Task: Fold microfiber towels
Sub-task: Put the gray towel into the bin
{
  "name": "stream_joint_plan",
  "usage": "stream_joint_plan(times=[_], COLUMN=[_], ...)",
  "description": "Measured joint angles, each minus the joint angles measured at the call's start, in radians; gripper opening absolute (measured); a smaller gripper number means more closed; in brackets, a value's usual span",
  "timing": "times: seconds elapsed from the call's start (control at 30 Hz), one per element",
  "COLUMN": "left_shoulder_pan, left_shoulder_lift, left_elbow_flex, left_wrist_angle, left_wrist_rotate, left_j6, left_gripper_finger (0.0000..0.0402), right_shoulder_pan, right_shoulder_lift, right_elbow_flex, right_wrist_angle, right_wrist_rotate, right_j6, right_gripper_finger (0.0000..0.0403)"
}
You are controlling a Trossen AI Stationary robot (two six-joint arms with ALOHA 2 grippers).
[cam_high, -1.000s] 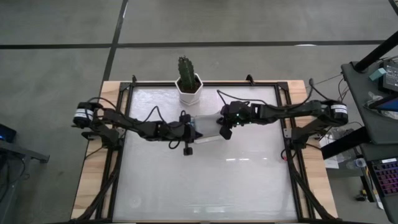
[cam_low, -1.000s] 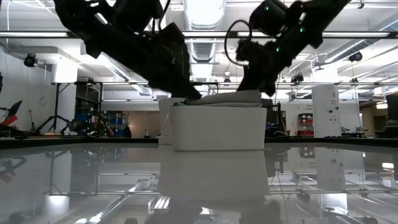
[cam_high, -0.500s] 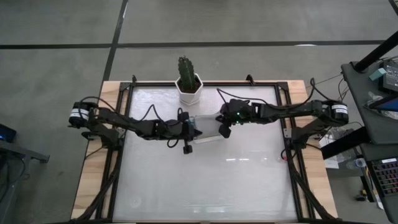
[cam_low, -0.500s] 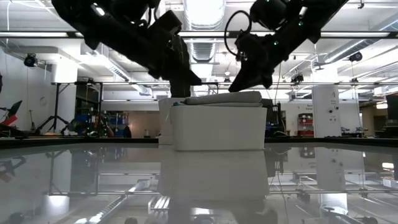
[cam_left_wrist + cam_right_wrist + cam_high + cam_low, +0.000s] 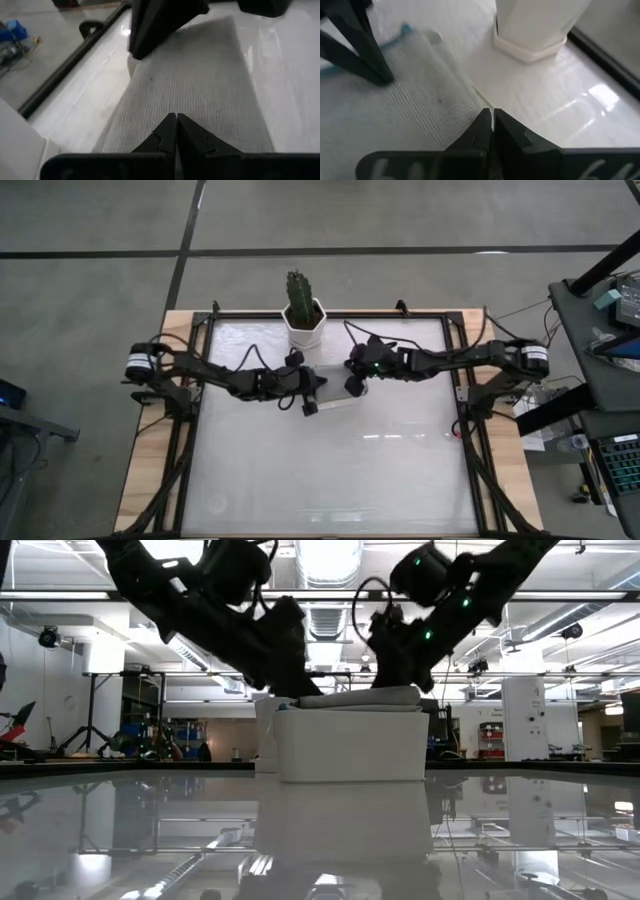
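A white tray [image 5: 335, 402] stands mid-table, near the far edge, and shows in the low view too [image 5: 350, 745]. A folded grey towel [image 5: 362, 697] lies on top of the stack inside it. A sliver of blue cloth [image 5: 405, 29] shows beside it. The other towels are hidden. My left gripper [image 5: 316, 387] is shut over the towel's left end [image 5: 175, 131]. My right gripper [image 5: 352, 378] is shut at the towel's right far edge [image 5: 491, 125]. My left gripper rests its shut fingertips [image 5: 167, 135] on the top face of the grey towel [image 5: 195, 85], near its left end. It slants down from the table's left. The towel lies flat on the stack. My right gripper has its shut fingertips [image 5: 482, 131] at the grey towel's edge [image 5: 465, 102] by the tray's rim. It slants down from the table's right. I cannot tell whether it presses the cloth.
A white pot with a cactus [image 5: 302, 310] stands just beyond the tray at the far edge; its base shows close to my right gripper [image 5: 540, 30]. The glossy table surface [image 5: 340, 470] stretches toward the near edge.
My right gripper rose from the towel's right end, then came back down a little farther toward the table's left. My left gripper shifted slightly toward the far edge over the towel's left end. The grey towel stays flat on the stack.
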Motion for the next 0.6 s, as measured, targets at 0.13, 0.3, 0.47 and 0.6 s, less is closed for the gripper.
stream_joint_plan(times=[0.13,0.3,0.47,0.6], left_shoulder_pan=[0.007,0.007,0.007,0.007], left_shoulder_lift=[0.02,0.039,0.032,-0.005], left_elbow_flex=[0.0,0.0,-0.001,0.0], left_wrist_angle=[-0.003,-0.004,-0.011,-0.01], left_wrist_rotate=[-0.001,-0.001,-0.001,-0.001], left_j6=[-0.04,-0.063,-0.065,-0.063], left_gripper_finger=[0.0,0.0,0.0,0.0], right_shoulder_pan=[0.0,0.0,0.0,0.0], right_shoulder_lift=[0.068,0.123,0.122,0.084], right_elbow_flex=[0.0,0.0,0.0,0.0], right_wrist_angle=[0.01,0.023,0.019,0.008], right_wrist_rotate=[0.0,0.001,0.001,0.0], right_j6=[0.0,0.0,-0.001,-0.003], right_gripper_finger=[0.0012,0.0012,0.0012,0.0012])
